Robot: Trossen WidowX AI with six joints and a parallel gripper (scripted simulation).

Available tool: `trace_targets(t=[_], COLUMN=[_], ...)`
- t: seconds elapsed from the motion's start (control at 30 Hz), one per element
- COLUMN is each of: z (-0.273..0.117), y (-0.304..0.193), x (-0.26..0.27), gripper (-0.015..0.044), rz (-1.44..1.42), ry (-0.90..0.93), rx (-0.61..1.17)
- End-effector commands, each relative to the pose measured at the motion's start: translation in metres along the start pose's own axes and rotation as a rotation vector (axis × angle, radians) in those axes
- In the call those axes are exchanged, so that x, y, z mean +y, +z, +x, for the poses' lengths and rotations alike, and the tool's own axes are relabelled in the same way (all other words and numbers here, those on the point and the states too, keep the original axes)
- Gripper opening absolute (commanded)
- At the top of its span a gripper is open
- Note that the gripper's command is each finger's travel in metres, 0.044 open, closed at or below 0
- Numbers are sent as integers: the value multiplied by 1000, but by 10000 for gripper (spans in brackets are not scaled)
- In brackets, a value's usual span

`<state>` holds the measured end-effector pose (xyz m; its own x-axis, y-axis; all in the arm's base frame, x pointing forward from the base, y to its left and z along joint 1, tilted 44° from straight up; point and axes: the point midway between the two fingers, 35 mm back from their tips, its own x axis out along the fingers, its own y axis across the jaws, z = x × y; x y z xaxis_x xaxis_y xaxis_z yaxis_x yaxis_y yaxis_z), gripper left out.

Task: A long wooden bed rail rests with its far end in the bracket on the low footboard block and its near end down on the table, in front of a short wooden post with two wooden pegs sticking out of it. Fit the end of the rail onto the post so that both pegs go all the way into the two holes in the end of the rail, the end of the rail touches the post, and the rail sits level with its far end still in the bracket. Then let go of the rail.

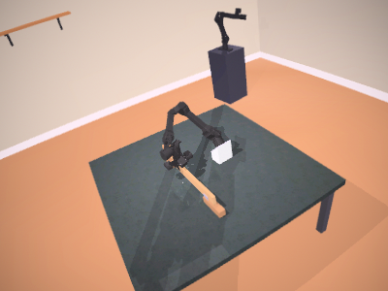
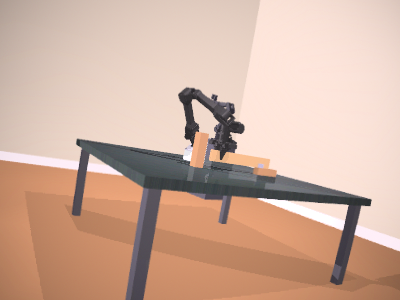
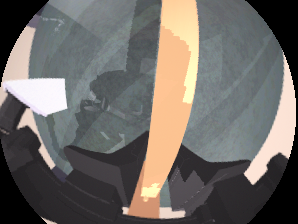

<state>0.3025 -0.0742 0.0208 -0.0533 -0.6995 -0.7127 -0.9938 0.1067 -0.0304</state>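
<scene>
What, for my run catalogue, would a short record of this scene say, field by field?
gripper: closed on the rail
rail: long, wooden, far end at the footboard block
footboard block: low, wooden, on the table
post: short, wooden, upright, beyond the rail's near end
table: dark green top
white block: beside the arm
peg fit: cannot tell; pegs and holes not clearly visible
release: not done
</scene>
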Motion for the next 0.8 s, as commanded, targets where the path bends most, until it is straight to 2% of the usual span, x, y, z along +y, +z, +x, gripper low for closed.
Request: trace_targets(t=[0.0, 0.77], z=[-5, -4], y=[1, 1], x=[-1, -1], gripper=[0, 0], rz=[3, 3], ry=[-5, -5], rx=[-13, -13])
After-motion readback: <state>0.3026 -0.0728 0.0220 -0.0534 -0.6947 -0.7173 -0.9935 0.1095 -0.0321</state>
